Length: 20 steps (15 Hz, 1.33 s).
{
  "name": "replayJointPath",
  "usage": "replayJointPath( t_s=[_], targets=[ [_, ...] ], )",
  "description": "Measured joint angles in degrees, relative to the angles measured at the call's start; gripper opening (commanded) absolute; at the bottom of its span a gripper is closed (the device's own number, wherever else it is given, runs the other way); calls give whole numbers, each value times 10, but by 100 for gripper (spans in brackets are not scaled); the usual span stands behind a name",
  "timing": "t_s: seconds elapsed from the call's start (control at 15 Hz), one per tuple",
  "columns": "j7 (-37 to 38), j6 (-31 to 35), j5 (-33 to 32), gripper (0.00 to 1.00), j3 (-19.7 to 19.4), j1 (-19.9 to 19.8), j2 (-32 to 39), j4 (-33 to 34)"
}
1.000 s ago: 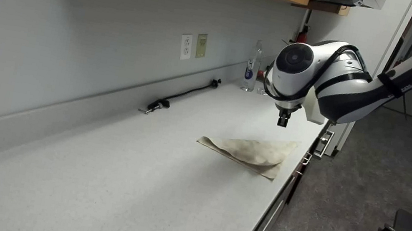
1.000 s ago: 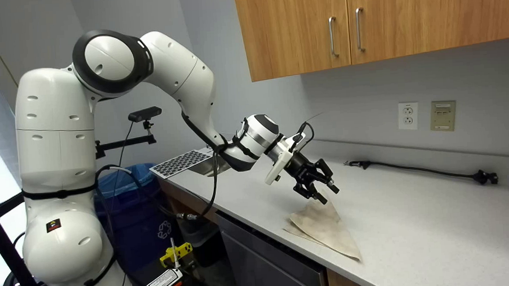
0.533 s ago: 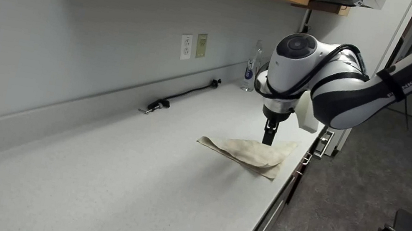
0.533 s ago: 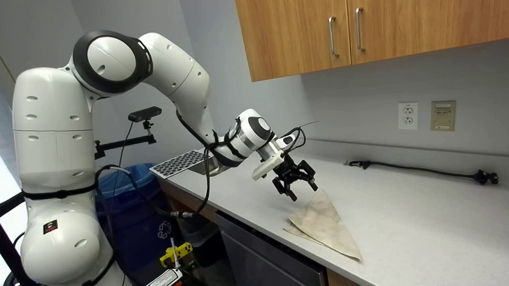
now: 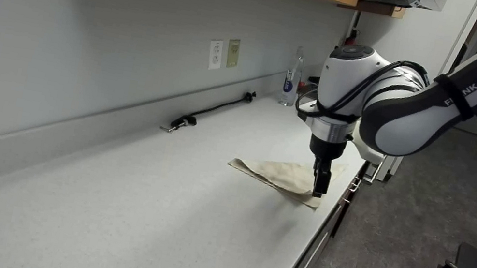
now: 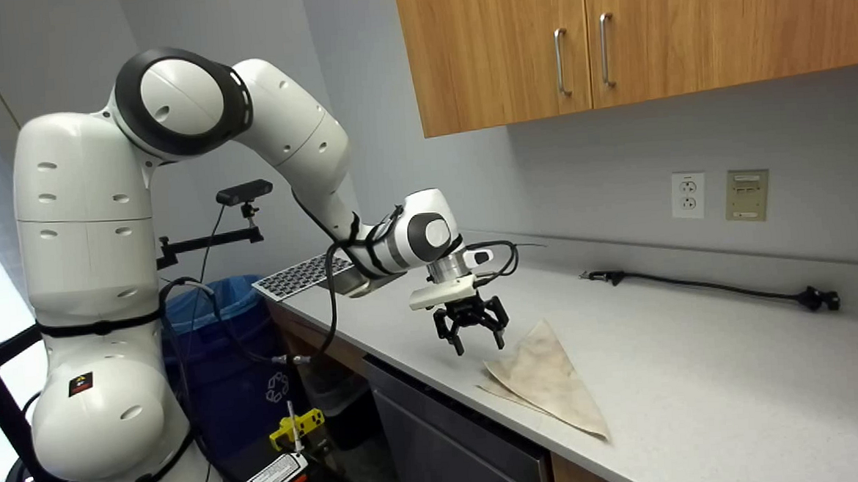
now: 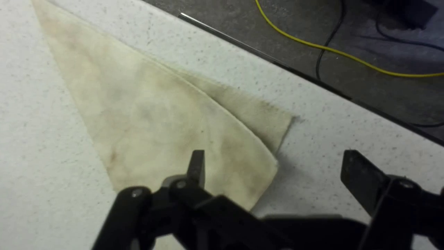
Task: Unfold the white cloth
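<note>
The white cloth [image 7: 156, 111] is lying folded over on the worktop [image 6: 760, 392], near its front edge, with the unfolding apparently not yet begun. I am weighing the likeliest mishap: by coming down too low where the layers are overlapping, I could be pinching both and dragging the whole fold instead of parting it. Too shallow a bite could be letting the fabric slip, and a hard pull toward the nearby edge could be sending it over. The cloth is looking more cream than white, blotched with brown and grey, its upper layer bowing along a curved edge while a corner of the under layer [image 7: 256, 114] is peeking out. My claw [image 6: 480, 348] is hovering just beside it, raised, fingers [image 7: 360, 180] spread wide and gripping nothing; in the wrist view one finger is showing against the cloth, the other against the worktop. Beyond, a clear bottle [image 5: 292, 79] is standing upright near the wall [image 5: 135, 52].
</note>
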Motion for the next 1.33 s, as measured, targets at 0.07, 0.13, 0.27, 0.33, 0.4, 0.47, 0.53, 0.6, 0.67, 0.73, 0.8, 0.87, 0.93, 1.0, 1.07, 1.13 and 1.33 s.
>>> replayJointPath(
  t_s=[0.07,0.13,0.27,0.33,0.4,0.47,0.53,0.6,0.67,0.73,0.8,0.87,0.93,1.0,1.07,1.13,1.33],
  targets=[
    [-21,0,14,100,0,-1,0,-4],
    [-35,0,18,100,-1,-2,0,-8],
    [-45,0,17,98,-7,-2,2,-10],
    [-45,0,12,96,-11,-2,3,-10],
    [-45,0,7,93,-15,-2,5,-9],
    [-43,2,-1,94,-20,-2,7,-8],
    [-42,5,-9,94,-24,-2,11,-7],
    [-40,9,-14,96,-28,-2,16,-5],
    [-38,14,-19,96,-31,-2,21,-4],
    [-37,19,-21,98,-33,-2,28,-2],
    [-36,26,-21,97,-34,-2,36,0],
    [-35,32,-21,97,-34,-2,43,2],
    [-35,38,-21,91,-34,-1,51,5],
    [-35,45,-21,78,-34,0,58,8],
    [-35,51,-21,66,-34,2,65,12],
    [-35,56,-21,58,-34,4,71,17],
    [-35,62,-24,34,-34,10,85,34]
  ],
)
